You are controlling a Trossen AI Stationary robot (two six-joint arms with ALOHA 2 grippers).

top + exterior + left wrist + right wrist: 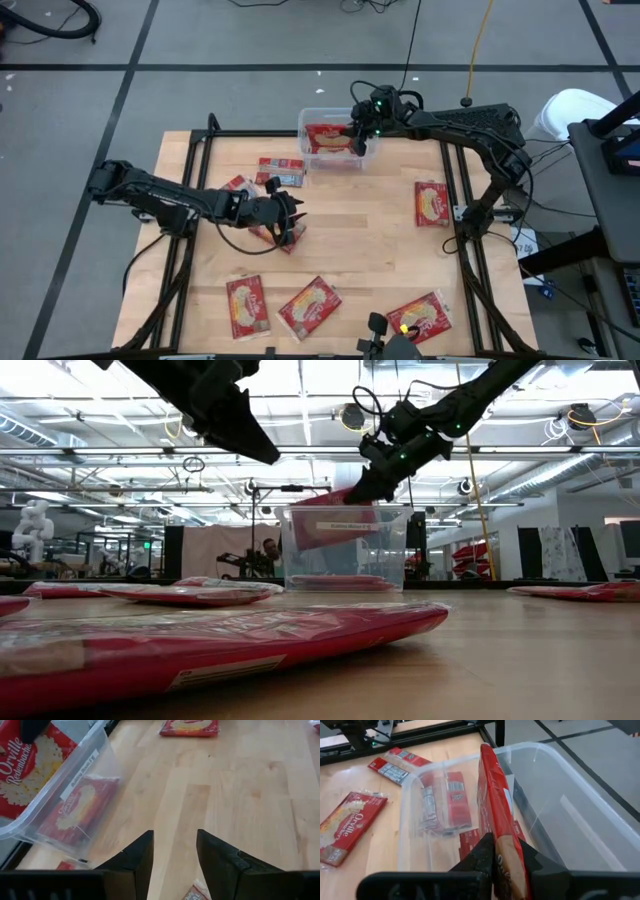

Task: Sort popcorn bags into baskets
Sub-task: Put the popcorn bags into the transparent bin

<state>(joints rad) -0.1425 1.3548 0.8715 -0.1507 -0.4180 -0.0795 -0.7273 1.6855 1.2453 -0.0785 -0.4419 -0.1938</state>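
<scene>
The clear tub (335, 160) stands at the table's far middle, with a popcorn bag (445, 800) lying flat on its floor. My right gripper (362, 132) is over the tub's right end, shut on another red and yellow popcorn bag (327, 138). My left gripper (292, 222) hovers open over the table's left middle with nothing between its fingers (142, 860). Just under it a bag (285, 240) lies flat on the wood. My right gripper pinches the bag's near end (504, 851) between its two fingers, which come from the table's right and slant down. The bag stands on edge in the hold and stretches away from the fingers. It tilts down, its low end (305, 538) inside the tub's walls.
Loose bags lie flat on the wood: two near the tub's left corner (281, 171) (238, 186), one at the right (433, 203), and three along the near edge (248, 305) (310, 306) (420, 317). A black frame rail (455, 200) borders the table.
</scene>
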